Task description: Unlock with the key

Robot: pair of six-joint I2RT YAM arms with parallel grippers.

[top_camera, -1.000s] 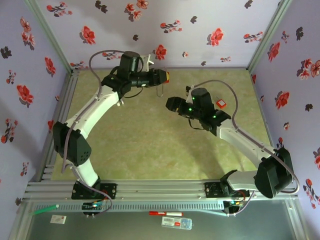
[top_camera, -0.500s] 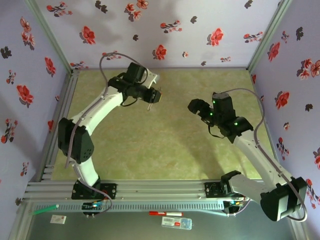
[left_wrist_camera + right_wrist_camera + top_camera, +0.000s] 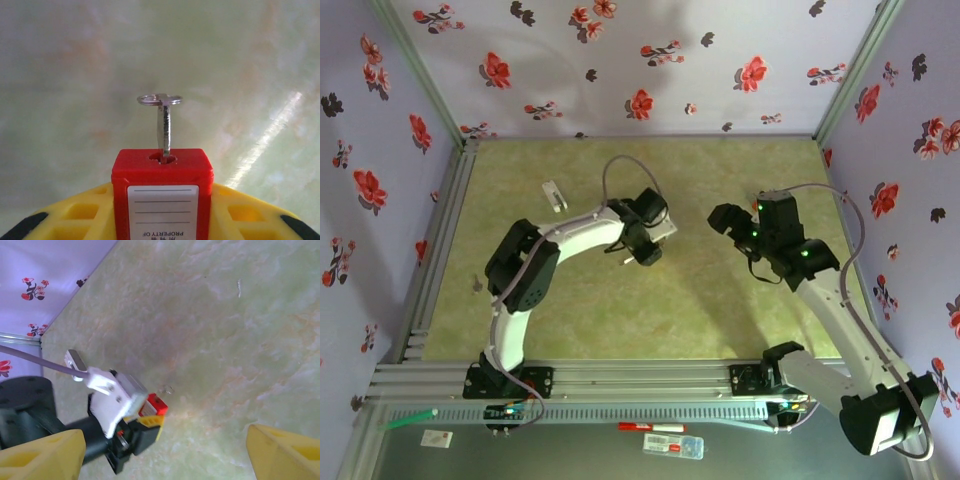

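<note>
left claw (image 3: 162, 212) pinches the red lock (image 3: 162, 175) over the surface (image 3: 75, 75), with the key (image 3: 163, 125) seated in its keyhole. right claw (image 3: 165, 452) is spread wide, well apart from it. risk: a skewed approach could nudge the thin key or twist the lock loose.

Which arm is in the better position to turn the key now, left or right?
Likely right. The left hand is shut on the red padlock, whose key stands in the keyhole. The right hand is open, empty, and faces it.
</note>
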